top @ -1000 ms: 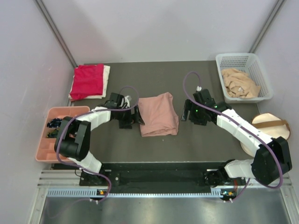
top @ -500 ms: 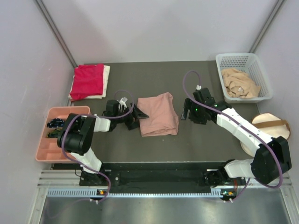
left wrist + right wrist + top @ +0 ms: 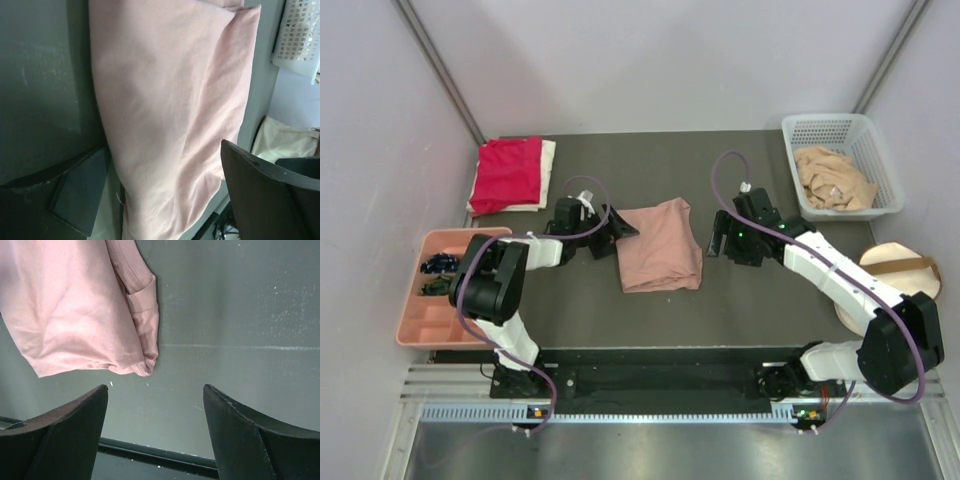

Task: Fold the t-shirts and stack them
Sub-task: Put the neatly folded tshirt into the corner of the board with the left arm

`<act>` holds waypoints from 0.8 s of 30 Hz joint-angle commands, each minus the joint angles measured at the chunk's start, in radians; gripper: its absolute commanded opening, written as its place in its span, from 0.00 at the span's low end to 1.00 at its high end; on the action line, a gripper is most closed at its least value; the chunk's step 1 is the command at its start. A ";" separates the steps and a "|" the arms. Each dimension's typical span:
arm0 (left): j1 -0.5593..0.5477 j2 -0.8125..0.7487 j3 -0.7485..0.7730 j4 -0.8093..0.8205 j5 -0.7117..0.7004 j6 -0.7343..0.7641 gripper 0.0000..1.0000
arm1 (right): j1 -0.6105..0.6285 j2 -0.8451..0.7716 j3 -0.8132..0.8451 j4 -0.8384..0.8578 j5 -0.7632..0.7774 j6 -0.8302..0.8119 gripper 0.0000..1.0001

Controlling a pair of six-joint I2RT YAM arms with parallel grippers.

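Note:
A folded dusty-pink t-shirt (image 3: pixel 660 247) lies mid-table, print hidden. My left gripper (image 3: pixel 617 226) is at the shirt's far left corner. In the left wrist view the shirt (image 3: pixel 170 100) runs down the middle of the frame and my left gripper (image 3: pixel 165 200) is open, its fingers (image 3: pixel 80 192) standing wide on either side of the cloth. My right gripper (image 3: pixel 719 240) is open and empty just right of the shirt. In the right wrist view my right gripper (image 3: pixel 155 407) hovers over bare table below the shirt's corner (image 3: pixel 75 310). A red t-shirt (image 3: pixel 507 172) lies folded on a white one (image 3: pixel 548 165) at the back left. A tan one (image 3: pixel 832 180) is crumpled in the basket.
A white mesh basket (image 3: pixel 790 128) stands at the back right. A round cream bag (image 3: pixel 892 262) with a brown strap lies at the right edge. A pink compartment tray (image 3: pixel 415 325) with small dark items sits at the left edge. Grey walls enclose the table.
My left gripper has moved from the shirt's left edge toward its far left corner and turned. The shirt and the right arm have not moved.

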 commanded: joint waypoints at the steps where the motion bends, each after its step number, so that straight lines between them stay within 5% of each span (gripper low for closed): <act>1: -0.056 0.061 -0.008 -0.129 -0.133 0.062 0.96 | 0.010 -0.021 0.029 0.011 0.007 -0.007 0.77; 13: -0.174 0.050 -0.105 -0.101 -0.173 0.010 0.93 | 0.011 -0.029 0.017 0.017 0.007 0.001 0.77; 17: -0.178 0.070 -0.139 -0.049 -0.164 -0.011 0.59 | 0.011 -0.030 0.007 0.022 0.004 0.004 0.77; 18: -0.178 0.090 -0.139 -0.040 -0.157 -0.019 0.34 | 0.011 -0.030 0.006 0.019 0.005 0.004 0.77; 21: -0.178 0.132 -0.127 0.001 -0.130 -0.036 0.00 | 0.010 -0.038 0.001 0.009 0.011 0.001 0.77; 24: -0.178 0.147 -0.094 0.001 -0.121 -0.034 0.00 | 0.011 -0.052 -0.009 0.002 0.016 -0.002 0.77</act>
